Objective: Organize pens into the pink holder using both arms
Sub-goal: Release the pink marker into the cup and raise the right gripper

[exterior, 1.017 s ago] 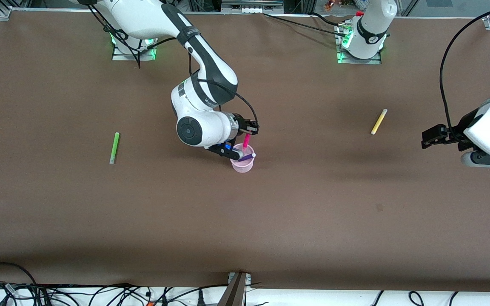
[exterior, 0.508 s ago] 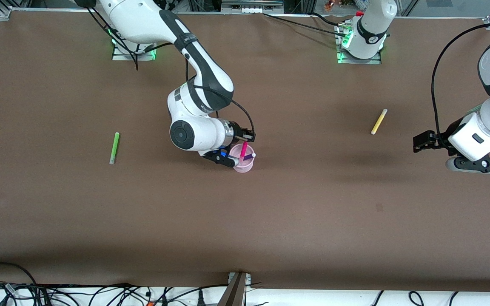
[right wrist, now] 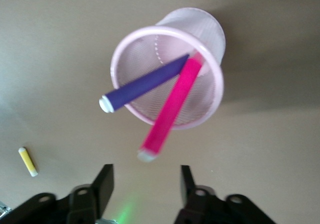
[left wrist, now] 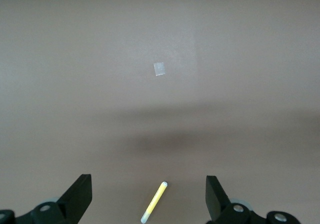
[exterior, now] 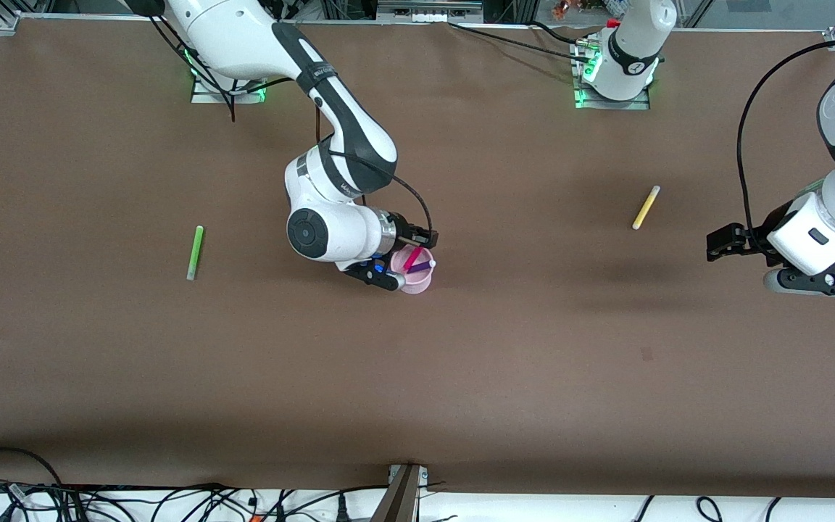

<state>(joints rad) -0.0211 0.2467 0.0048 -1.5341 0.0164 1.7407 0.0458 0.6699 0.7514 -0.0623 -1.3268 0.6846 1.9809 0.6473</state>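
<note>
1. Toward the right arm's end of the brown matte surface (exterior: 98, 348), a thin lime green marker pen (exterior: 195, 252) with a pale end lies flat by itself, well apart from everything else.
2. Near the middle of the surface stands the small pale pink round mesh holder (exterior: 417, 279), upright. Two pens lean inside it: a magenta pink marker pen (exterior: 412, 259) and a dark purple marker pen (exterior: 421, 267) with a whitish tip, both sticking out above the rim. In the right wrist view the pink holder (right wrist: 167, 64) shows from above, the purple pen (right wrist: 145, 84) and the magenta pen (right wrist: 172, 106) crossing at its bottom.
3. Over that holder hangs the right arm's black two-finger tool (exterior: 406, 262), which reaches in from the base at the top of the front view. Its fingers (right wrist: 102, 184) are spread apart and grip nothing; the magenta pen's pale end shows in the gap between them, free of both.
4. Closer to the left arm's end, a yellow marker pen (exterior: 645, 207) with a whitish tip lies flat on the surface, farther from the front camera than the holder.
5. Past the yellow pen, the left arm's black tool (exterior: 723, 241) hangs over bare surface. Its fingers (left wrist: 80, 194) are spread wide with nothing between them; the left wrist view shows the yellow pen (left wrist: 154, 202) below and a small pale patch (left wrist: 159, 68) on the surface.
</note>
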